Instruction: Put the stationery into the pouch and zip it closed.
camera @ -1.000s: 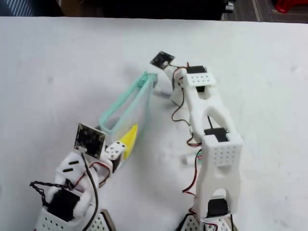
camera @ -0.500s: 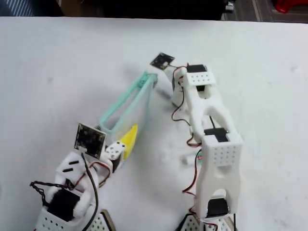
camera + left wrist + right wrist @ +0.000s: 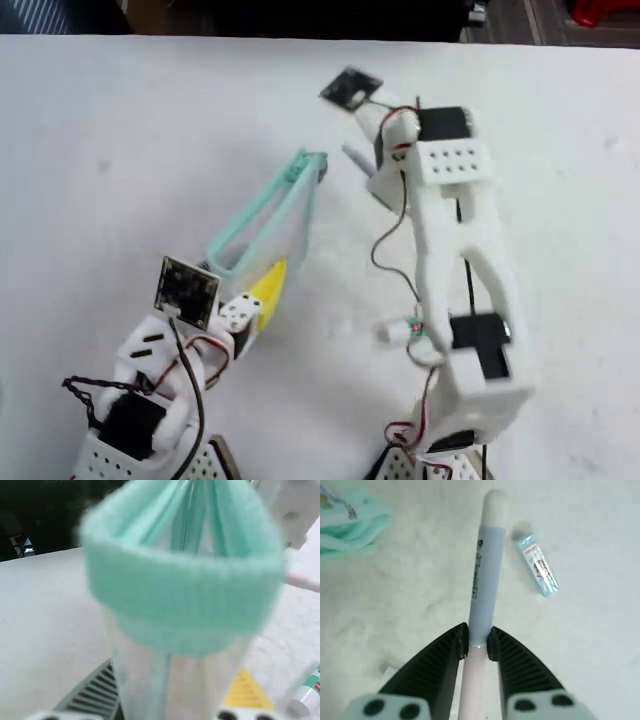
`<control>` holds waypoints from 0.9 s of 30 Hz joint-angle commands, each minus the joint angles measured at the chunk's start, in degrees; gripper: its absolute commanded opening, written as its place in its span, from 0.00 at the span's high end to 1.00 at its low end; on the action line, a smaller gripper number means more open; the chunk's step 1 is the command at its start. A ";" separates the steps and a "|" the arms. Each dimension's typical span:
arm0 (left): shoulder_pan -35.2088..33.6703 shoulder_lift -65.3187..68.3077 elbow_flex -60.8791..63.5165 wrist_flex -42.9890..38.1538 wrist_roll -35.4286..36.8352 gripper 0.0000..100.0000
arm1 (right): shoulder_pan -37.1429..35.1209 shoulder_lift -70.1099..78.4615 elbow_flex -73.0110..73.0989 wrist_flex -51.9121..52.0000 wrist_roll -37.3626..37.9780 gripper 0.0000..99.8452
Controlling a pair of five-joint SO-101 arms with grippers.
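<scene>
Count log. I see one pouch [image 3: 272,226], clear with mint trim. Stationery, four pieces:
- one pen [image 3: 485,575]
- one yellow triangle [image 3: 268,285]
- one small wrapped packet [image 3: 536,566]
- one white tube [image 3: 302,700]

Arms: two, left arm [image 3: 150,400] and right arm [image 3: 460,260].

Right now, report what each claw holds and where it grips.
Right claw: the pen, pinched mid-barrel where blue meets pink. Left claw: the pouch, seemingly by its near end.
</scene>
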 commanded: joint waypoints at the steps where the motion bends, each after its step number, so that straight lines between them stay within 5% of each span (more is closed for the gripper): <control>1: 0.84 -0.04 -0.18 -1.14 -0.44 0.80 | -0.84 -12.09 -0.79 0.75 -7.91 0.98; 16: 0.66 -0.04 -0.18 -1.14 -0.44 0.81 | -7.96 -42.42 6.68 -1.01 -14.33 0.98; 27: 0.75 -0.04 -0.18 -1.05 -0.44 0.81 | -13.41 -67.74 23.56 -16.22 -14.68 0.98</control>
